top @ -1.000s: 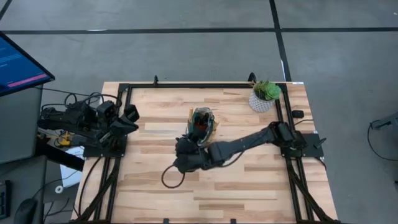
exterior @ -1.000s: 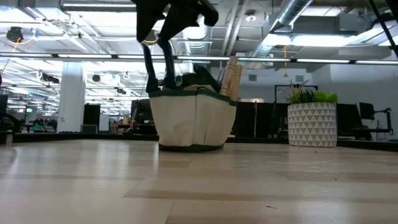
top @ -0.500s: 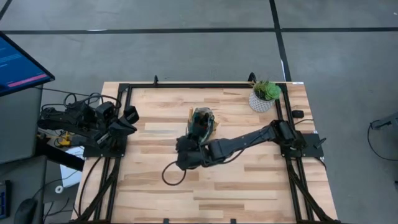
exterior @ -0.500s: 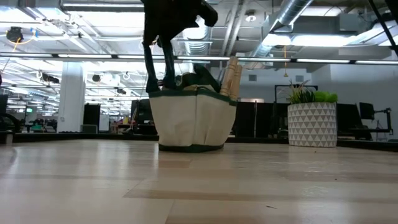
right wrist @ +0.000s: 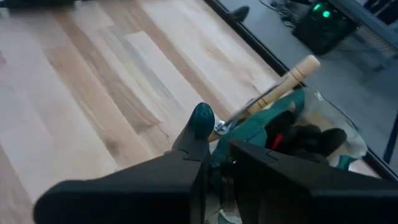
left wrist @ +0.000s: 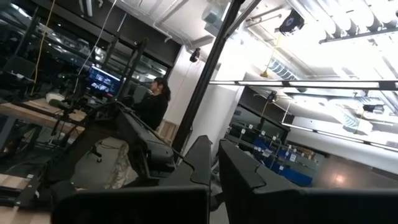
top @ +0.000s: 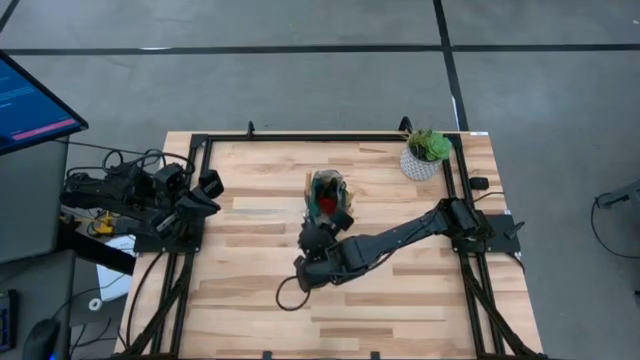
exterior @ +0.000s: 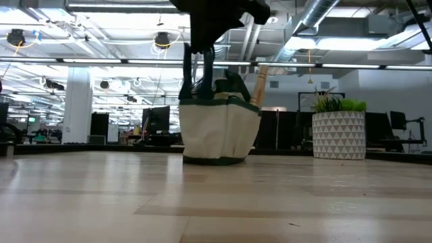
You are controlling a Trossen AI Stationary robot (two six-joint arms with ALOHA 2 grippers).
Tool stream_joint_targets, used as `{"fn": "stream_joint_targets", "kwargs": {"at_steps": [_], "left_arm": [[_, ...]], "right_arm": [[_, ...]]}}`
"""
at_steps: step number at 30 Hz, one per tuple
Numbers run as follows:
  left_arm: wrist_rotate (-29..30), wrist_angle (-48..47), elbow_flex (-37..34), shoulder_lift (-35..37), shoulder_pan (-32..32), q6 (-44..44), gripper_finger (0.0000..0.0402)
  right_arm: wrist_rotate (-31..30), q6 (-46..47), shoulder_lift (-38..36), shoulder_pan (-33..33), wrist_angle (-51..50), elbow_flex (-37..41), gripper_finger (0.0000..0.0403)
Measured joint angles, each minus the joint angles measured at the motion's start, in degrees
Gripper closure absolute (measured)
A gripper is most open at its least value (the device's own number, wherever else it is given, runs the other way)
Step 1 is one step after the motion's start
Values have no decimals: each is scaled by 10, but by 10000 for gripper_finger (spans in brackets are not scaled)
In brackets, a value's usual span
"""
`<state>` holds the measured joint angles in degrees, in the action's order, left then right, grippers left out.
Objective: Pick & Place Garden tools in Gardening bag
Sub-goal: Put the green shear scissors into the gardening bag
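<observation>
The gardening bag [top: 327, 193], beige with dark green trim, stands mid-table on its bottom [exterior: 216, 160]. A trowel's wooden handle [right wrist: 292, 78] sticks out of its top beside a red-and-black glove-like item [right wrist: 278, 140]. My right gripper [right wrist: 217, 165] reaches in from the table's near side and is closed on the bag's top at its near rim [exterior: 198, 81]. A rounded dark green tip [right wrist: 202, 118] shows just beyond its fingers. My left gripper [top: 205, 190] waits shut at the table's left edge. My right gripper pinches a dark green strap [right wrist: 249, 127] at the bag's top rim between its two fingers. The fingers [exterior: 206, 67] come down from above, slanting in from the near side. Their own bulk hides the exact spot. The bag stays on the table.
A green plant in a white pot [top: 425, 155] stands at the far right corner. A dark cable loop [top: 290, 293] lies on the wood near my right arm's wrist. Black rails [top: 200, 150] frame the table's left, far and right sides.
My right gripper has swung toward the table's right edge, turned so that it meets the bag from the near side, and drawn its fingers closer together on the bag's top. The bag has shifted a little to the right with it, and the wooden handle leans more.
</observation>
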<state>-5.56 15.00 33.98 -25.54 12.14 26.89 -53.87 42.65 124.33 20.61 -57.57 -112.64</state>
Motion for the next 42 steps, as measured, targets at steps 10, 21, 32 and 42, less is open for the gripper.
{"fn": "stream_joint_targets", "kwargs": {"at_steps": [10,21,32,42], "left_arm": [[0,0,0,0,0,-1,400],[0,0,0,0,0,-1,400],[0,0,0,-1,0,-1,400],[-1,0,0,-1,0,-1,400]], "right_arm": [[-31,11,5,-19,-22,1,368],[20,19,3,-30,-13,38,371],[22,-46,2,-35,-83,-27,400],[84,-113,2,-85,-82,-39,401]]}}
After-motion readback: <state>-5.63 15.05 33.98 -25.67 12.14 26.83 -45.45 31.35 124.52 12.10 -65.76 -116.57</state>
